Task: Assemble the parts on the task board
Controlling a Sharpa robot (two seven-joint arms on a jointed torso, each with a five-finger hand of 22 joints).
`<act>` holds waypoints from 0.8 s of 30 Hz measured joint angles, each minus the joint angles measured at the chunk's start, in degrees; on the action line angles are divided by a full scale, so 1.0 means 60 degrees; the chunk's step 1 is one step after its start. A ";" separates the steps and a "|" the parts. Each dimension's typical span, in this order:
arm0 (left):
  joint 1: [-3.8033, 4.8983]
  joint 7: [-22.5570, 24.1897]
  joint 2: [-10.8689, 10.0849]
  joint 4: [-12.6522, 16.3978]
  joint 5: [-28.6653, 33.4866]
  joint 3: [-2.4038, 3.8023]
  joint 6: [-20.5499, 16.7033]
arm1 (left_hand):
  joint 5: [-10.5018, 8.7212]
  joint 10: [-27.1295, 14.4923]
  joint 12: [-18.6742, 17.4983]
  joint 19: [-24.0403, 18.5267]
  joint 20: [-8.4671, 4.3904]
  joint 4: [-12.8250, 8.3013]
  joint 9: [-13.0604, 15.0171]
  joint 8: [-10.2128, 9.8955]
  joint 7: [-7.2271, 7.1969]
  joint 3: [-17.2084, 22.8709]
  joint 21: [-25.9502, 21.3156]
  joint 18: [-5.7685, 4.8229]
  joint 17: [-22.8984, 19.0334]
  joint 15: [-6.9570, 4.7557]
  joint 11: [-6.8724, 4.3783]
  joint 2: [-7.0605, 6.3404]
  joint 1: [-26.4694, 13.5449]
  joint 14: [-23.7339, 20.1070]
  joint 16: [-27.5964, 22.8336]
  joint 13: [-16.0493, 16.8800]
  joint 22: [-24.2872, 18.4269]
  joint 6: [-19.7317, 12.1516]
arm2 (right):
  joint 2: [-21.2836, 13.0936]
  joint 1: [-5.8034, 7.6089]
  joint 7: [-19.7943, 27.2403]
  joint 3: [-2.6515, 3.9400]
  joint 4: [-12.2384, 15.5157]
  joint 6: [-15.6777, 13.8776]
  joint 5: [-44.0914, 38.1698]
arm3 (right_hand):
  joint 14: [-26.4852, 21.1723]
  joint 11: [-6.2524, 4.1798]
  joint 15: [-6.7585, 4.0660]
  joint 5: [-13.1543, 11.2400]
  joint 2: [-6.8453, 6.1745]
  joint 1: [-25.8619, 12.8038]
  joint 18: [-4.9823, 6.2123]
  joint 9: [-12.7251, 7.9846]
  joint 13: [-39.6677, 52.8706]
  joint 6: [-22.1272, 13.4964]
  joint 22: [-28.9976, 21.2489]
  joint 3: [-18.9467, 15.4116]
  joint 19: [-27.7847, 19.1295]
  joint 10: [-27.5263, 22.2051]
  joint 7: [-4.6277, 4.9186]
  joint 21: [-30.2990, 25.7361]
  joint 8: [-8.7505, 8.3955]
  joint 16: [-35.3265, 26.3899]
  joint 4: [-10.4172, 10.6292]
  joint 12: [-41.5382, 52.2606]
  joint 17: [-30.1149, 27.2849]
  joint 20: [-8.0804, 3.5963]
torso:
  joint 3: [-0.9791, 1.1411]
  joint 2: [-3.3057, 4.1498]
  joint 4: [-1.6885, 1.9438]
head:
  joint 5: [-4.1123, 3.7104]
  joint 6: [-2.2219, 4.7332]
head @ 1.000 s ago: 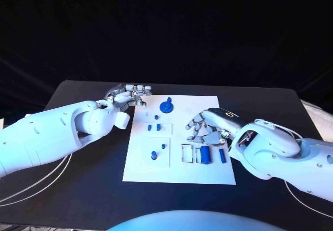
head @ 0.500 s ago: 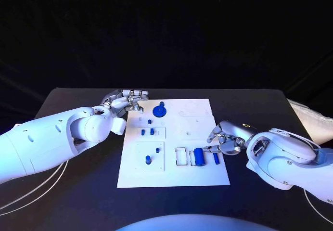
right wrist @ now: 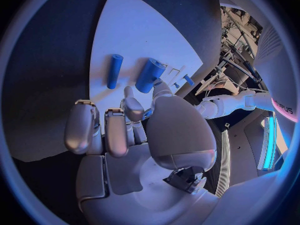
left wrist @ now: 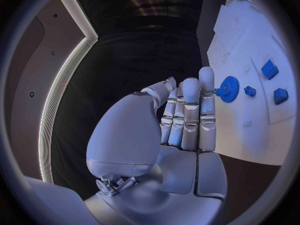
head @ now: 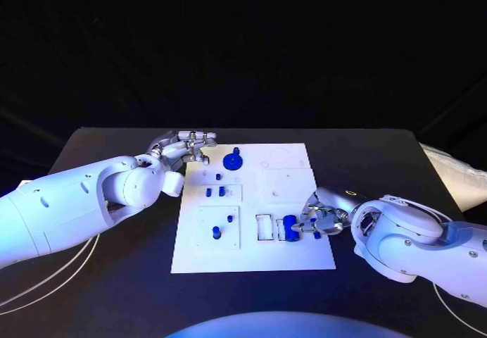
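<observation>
On the white task board (head: 254, 246) at the middle of the black desk (head: 122, 282), the right hand (head: 317, 217) is lowered at the near right edge, fingertips held above a thick blue cylinder (head: 291, 227). A thinner blue rod (right wrist: 114, 71) is seen lying just beside that cylinder (right wrist: 150, 75) in the right wrist view, both long axes parallel and running away from the hand; the cylinder is not yet pinched. The left hand (head: 188, 148) is held at the far left corner of the board, fingers extended together, nothing grasped. A blue gear (left wrist: 229, 89) is shown just beyond its fingertips in the left wrist view, with smaller blue pieces (left wrist: 270, 69) further along. The right hand is judged nearer the cylinder.
</observation>
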 measured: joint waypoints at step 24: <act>-0.0022 -0.0007 -0.0033 -0.0002 0.0001 -0.0001 0.0002 | 0.0000 0.0000 0.0000 0.0000 0.0000 0.0001 0.0000 0.0000 0.0000 0.0000 0.0000 -0.0001 0.0002 0.0000 0.0000 0.0000 0.0000 0.0000 0.0000 -0.0002 0.0001 0.0000 | 0.0521 -0.0274 -0.0057 0.0049 -0.0151 0.0026 -0.0153 | 0.0000 -0.0124 0.0001 0.0147 0.0494 0.0585 0.0001 0.0273 0.0520 0.0262 0.0099 -0.0055 0.0033 0.0127 -0.0157 0.0044 0.0377 0.0081 -0.0160 0.0280 0.0140 -0.0033 | -0.0007 0.0005 0.0000 | -0.0003 -0.0122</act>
